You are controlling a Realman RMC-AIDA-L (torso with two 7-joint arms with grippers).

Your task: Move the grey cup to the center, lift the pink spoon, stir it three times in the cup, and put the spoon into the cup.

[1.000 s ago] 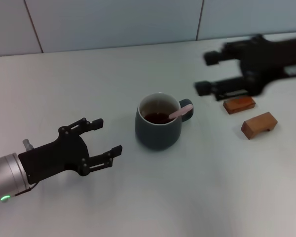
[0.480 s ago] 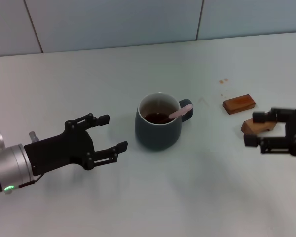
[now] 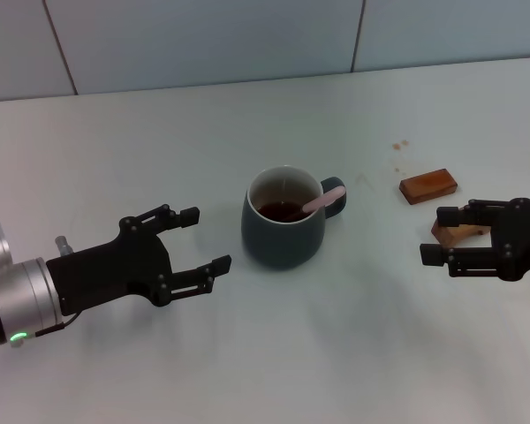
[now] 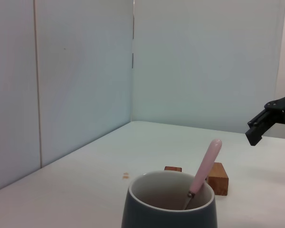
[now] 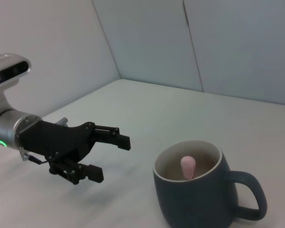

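Retreat is the step in hand, judging from how things lie: the pink spoon [image 3: 321, 200] is in the grey cup [image 3: 283, 219], so both arms only need to move away cleanly. To do this well, each gripper should back straight off from the cup, low and slow, without swinging across it, because the spoon handle leans over the rim and a small touch could tip it out. The right arm must also mind the two wooden blocks [image 3: 427, 185] that lie just beside and behind its fingers.

The left gripper [image 3: 194, 238] is near the cup on the side away from the handle, apart from it, with its two fingers spread wide and nothing between them. The right gripper [image 3: 442, 236] is on the handle side of the cup, farther off, also with the fingers apart and empty.

The cup stands upright between the two grippers, around the middle of the table [image 3: 265, 353]. It is a rounded dark blue-grey mug with a pale inside, a white rim and one loop handle turned toward the right gripper. Inside it looks like some dark liquid, though I cannot be sure. The spoon has a slim pale pink handle; its metal neck goes down into the cup and the bowl is hidden.
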